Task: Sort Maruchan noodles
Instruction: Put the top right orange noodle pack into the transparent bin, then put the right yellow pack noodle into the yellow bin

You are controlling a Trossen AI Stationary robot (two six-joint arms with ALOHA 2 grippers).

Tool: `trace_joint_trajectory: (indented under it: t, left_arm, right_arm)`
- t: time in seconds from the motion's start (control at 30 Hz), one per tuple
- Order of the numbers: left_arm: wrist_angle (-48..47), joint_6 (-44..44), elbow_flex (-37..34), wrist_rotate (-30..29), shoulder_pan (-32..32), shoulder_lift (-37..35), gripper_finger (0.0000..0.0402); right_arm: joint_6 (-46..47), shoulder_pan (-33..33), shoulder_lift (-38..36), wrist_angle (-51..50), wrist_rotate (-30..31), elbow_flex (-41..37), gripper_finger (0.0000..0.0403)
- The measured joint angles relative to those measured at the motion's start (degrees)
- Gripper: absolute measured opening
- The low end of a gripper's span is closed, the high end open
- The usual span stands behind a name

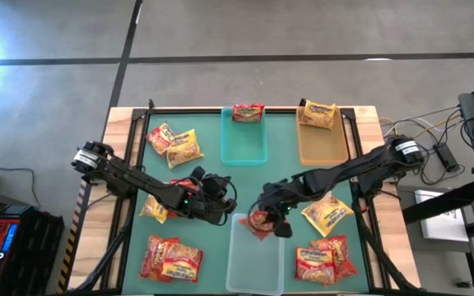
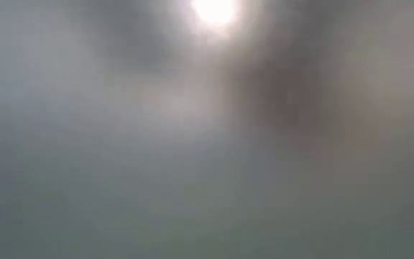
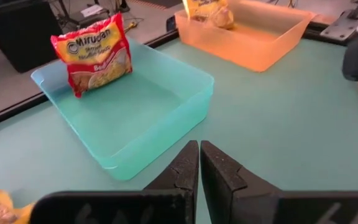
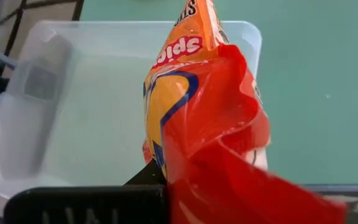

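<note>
Looking straight down: right gripper (image 1: 263, 219) over the far end of the clear bin (image 1: 254, 271), jaws clamped on a red-orange packet (image 1: 259, 222). Left gripper (image 1: 219, 200) at mid-surface (image 1: 282, 168), jaws shut, holding nothing. Red packet (image 1: 248, 112) propped at the far end of the teal bin (image 1: 243, 145); yellow packet (image 1: 318, 114) in the tan bin (image 1: 322, 144). Loose packets far left (image 1: 174, 144), near left (image 1: 170, 259), beside the left arm (image 1: 154, 209), right of the right gripper (image 1: 328, 215) and near right (image 1: 322, 261).

Low view: only grey blur, nothing to make out.

Left wrist: closed fingers (image 3: 182, 171) pointing at the teal bin (image 3: 135, 118), red packet (image 3: 94, 53) standing against its far wall, tan bin (image 3: 253, 37) beyond.

Right wrist: red-orange packet (image 4: 197, 124) gripped close to the lens, hanging above the clear bin (image 4: 86, 106).
</note>
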Motion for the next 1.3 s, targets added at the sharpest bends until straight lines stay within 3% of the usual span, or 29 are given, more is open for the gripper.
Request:
trace_joint_trajectory:
  t: [0.23,0.6,1.03,1.3]
  left_arm:
    - [-0.4,-0.6,0.0,0.0,0.0,0.2,0.0]
    - [-0.9,-0.6,0.0,0.5,0.0,0.2,0.0]
    - [-2.4,-2.9,0.0,1.0,0.1,0.2,0.0]
    - [-13.5,-13.6,0.0,1.2,2.8,0.0,0.0]
  right_arm:
    - [-3.8,0.1,4.1,-2.7,0.0,2.9,0.0047]
    - [-5.8,0.1,3.5,-7.4,0.5,6.5,0.0124]
    - [-7.7,0.1,-1.5,-15.5,12.6,7.0,0.0139]
    - [-11.9,0.0,-8.5,-14.3,18.7,2.4,0.0139]
